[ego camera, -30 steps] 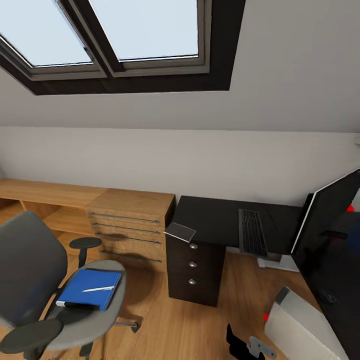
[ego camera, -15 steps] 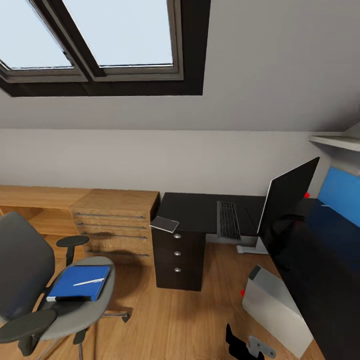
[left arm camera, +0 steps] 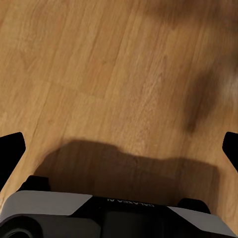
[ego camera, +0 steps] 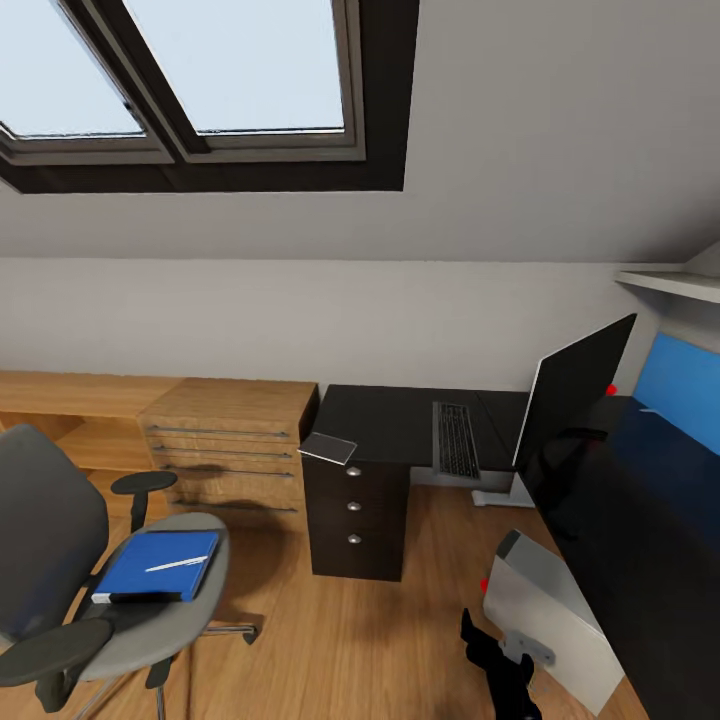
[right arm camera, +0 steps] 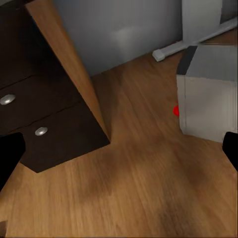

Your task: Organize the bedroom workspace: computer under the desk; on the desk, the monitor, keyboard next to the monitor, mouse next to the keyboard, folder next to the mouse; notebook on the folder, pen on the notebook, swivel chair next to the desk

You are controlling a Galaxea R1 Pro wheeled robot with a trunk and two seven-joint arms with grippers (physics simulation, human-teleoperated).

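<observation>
The swivel chair [ego camera: 55,560] stands at the left with the blue folder [ego camera: 150,568] on its seat and the pen [ego camera: 176,564] lying on the folder. On the black desk [ego camera: 395,425], the grey notebook [ego camera: 330,447] overhangs the near corner, and the keyboard [ego camera: 455,440] lies beside the monitor [ego camera: 575,395]. The computer [ego camera: 550,615] stands on the floor under the desk's right wing and also appears in the right wrist view [right arm camera: 208,99]. The mouse is faintly in view. My left gripper [left arm camera: 121,148] is open over bare floor. My right gripper [right arm camera: 120,148] is open, low near the drawer unit [right arm camera: 44,119].
A light wooden drawer cabinet [ego camera: 230,440] and a low wooden bench [ego camera: 70,395] line the wall at the left. A blue panel [ego camera: 680,390] stands on the desk's right wing under a shelf [ego camera: 670,285]. Wooden floor [ego camera: 330,640] lies between chair and desk. A sloped ceiling with a skylight [ego camera: 200,90] hangs overhead.
The camera pulled back and turned right a second ago, then held still. My right arm has risen into the bottom of the head view. The things themselves have not moved.
</observation>
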